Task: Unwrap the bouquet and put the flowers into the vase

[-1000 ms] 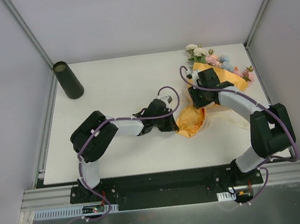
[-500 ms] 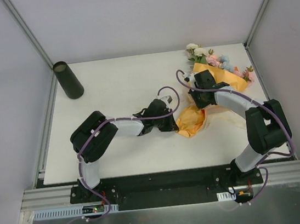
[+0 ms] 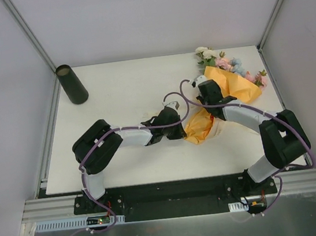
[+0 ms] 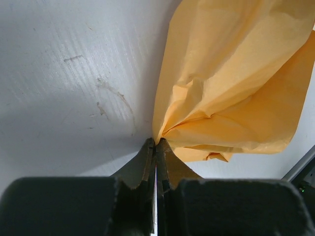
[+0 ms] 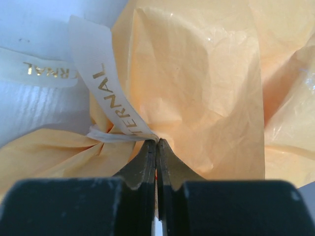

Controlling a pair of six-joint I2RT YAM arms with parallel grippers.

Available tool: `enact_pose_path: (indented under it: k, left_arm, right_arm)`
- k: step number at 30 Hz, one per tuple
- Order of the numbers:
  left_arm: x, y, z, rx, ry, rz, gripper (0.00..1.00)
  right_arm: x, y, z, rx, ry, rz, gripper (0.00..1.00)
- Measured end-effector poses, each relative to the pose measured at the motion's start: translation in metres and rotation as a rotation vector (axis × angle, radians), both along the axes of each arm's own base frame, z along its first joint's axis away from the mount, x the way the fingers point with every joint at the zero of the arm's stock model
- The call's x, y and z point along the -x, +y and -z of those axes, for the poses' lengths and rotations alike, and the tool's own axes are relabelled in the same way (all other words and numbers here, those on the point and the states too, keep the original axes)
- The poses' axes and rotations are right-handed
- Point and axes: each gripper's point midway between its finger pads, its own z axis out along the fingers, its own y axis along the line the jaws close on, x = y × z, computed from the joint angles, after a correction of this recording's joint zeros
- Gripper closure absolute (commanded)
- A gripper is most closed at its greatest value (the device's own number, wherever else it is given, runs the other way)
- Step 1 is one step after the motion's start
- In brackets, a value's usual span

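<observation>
The right gripper (image 5: 156, 142) was shut, its tips pinched together right where a tail of the ribbon (image 5: 112, 101) met the knot. From where I stood it looked to have the ribbon itself and not just the paper (image 5: 197, 98) under it. The tail ran up and away from the tips, off to the left in the wrist view.

The left gripper (image 4: 155, 143) was shut too, nipping a gathered corner of the paper at the narrow end, low against the table (image 3: 125, 87).

The bouquet (image 3: 229, 85) lay on its side. Its long axis ran on a slant, from the crumpled tail near the table's middle, by the left gripper, out to the flowers (image 3: 220, 62) at the far right corner. The right gripper stood partway along that line.

I judged the coming pull would turn on this. With the left gripper anchoring the tail, the ribbon should be drawn away from it, off the knot.

The vase (image 3: 72, 84) stood upright at the far left corner, well apart from the bouquet and nearer the left arm.
</observation>
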Motion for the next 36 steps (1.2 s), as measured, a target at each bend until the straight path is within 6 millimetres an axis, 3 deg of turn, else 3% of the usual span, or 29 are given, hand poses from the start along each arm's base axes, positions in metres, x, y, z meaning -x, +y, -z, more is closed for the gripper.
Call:
enact_pose_path:
  k: [4, 7, 9, 13, 28, 36]
  left_arm:
    - [0.000, -0.002, -0.001, 0.012, 0.003, -0.008, 1.00]
    - [-0.002, -0.004, -0.004, 0.026, -0.002, -0.012, 1.00]
    - [-0.002, -0.006, -0.005, 0.036, 0.000, -0.017, 1.00]
    - [0.002, -0.003, -0.001, 0.037, 0.023, -0.019, 1.00]
    - [0.009, -0.006, -0.001, 0.058, 0.059, -0.006, 1.00]
    - [0.010, -0.006, -0.001, 0.058, 0.061, -0.004, 1.00]
  right_arm:
    - [-0.006, -0.004, -0.001, 0.023, -0.053, 0.019, 0.97]
    - [-0.012, -0.003, -0.007, 0.015, -0.087, 0.023, 0.84]
    - [-0.014, -0.002, -0.009, 0.008, -0.100, 0.024, 0.83]
    - [-0.022, -0.001, -0.014, -0.006, -0.147, 0.034, 0.90]
    - [-0.036, -0.018, -0.029, 0.033, -0.247, 0.142, 1.00]
    - [-0.039, -0.036, -0.058, -0.016, -0.327, 0.261, 1.00]
